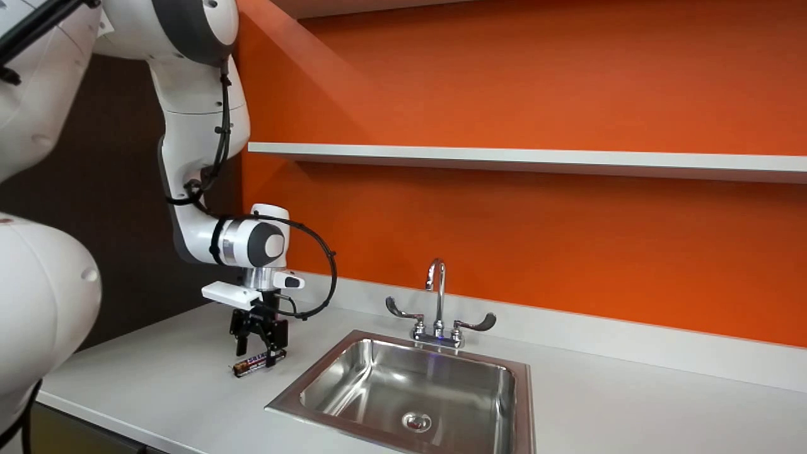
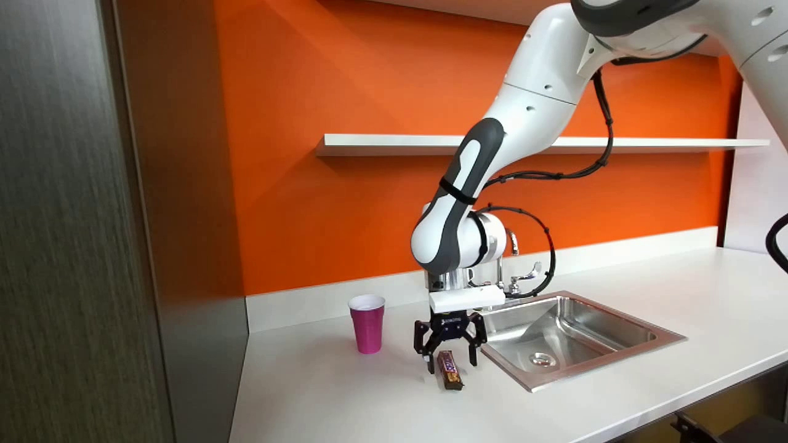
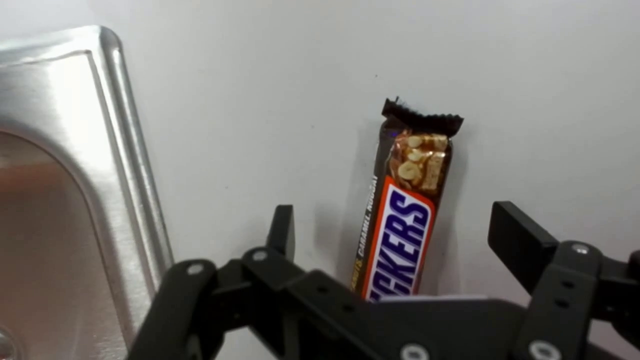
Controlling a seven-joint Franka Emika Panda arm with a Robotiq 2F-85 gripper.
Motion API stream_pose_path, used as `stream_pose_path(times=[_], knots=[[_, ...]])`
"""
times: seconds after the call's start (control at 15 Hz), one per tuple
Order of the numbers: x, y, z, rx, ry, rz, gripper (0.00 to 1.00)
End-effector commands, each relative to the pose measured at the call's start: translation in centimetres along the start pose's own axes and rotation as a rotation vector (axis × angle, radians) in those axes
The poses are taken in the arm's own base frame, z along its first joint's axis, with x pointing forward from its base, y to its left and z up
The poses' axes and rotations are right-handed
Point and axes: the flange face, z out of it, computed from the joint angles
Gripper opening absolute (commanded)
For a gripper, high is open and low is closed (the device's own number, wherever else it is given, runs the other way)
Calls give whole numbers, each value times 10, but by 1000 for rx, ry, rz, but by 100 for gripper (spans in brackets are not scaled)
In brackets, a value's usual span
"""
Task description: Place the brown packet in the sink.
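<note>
The brown packet is a thin Snickers bar lying flat on the white counter; it also shows in an exterior view and in the wrist view. My gripper is open and points down just over the packet. In the wrist view the gripper has one finger on each side of the packet, both apart from it; the packet's near end is hidden behind the gripper body. The steel sink is beside the packet; its rim shows at the left of the wrist view.
A pink cup stands upright on the counter near the back wall. The chrome faucet with two handles rises behind the sink. A white shelf runs along the orange wall. A dark panel borders the counter's end.
</note>
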Motion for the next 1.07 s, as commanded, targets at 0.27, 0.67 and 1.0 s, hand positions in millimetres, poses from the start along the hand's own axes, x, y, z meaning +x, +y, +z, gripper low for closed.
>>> stream_pose_path(times=[0.27,0.67,1.0], knots=[[8,-1,2,-11,9,29,72],[11,0,2,-10,12,33,35],[14,2,-1,-9,17,36,4]])
